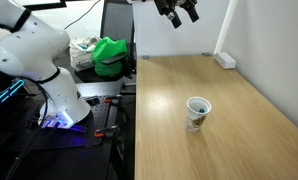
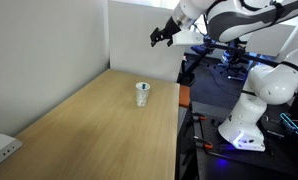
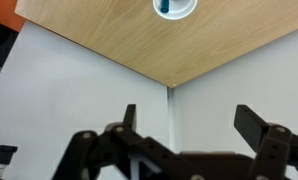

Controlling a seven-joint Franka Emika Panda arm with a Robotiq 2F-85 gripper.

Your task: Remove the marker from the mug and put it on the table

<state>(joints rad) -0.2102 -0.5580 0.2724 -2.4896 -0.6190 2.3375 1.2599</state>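
Note:
The white mug [image 1: 197, 112] with a greenish-brown pattern stands upright on the light wood table [image 1: 239, 95]. It also shows in an exterior view [image 2: 142, 93] and at the top edge of the wrist view [image 3: 175, 7]. The marker [image 3: 164, 6] shows as a dark greenish stick inside the mug. My gripper [image 1: 179, 12] hangs high above the table's far part, well away from the mug, also seen in an exterior view [image 2: 161, 37]. Its fingers [image 3: 189, 120] are spread wide and empty.
A dark chair beside the table carries a green object [image 1: 111, 55] and clutter. A white power strip [image 1: 225, 60] lies at the table's edge by the wall, also seen in an exterior view [image 2: 1, 149]. The robot base [image 1: 49, 80] stands next to the table.

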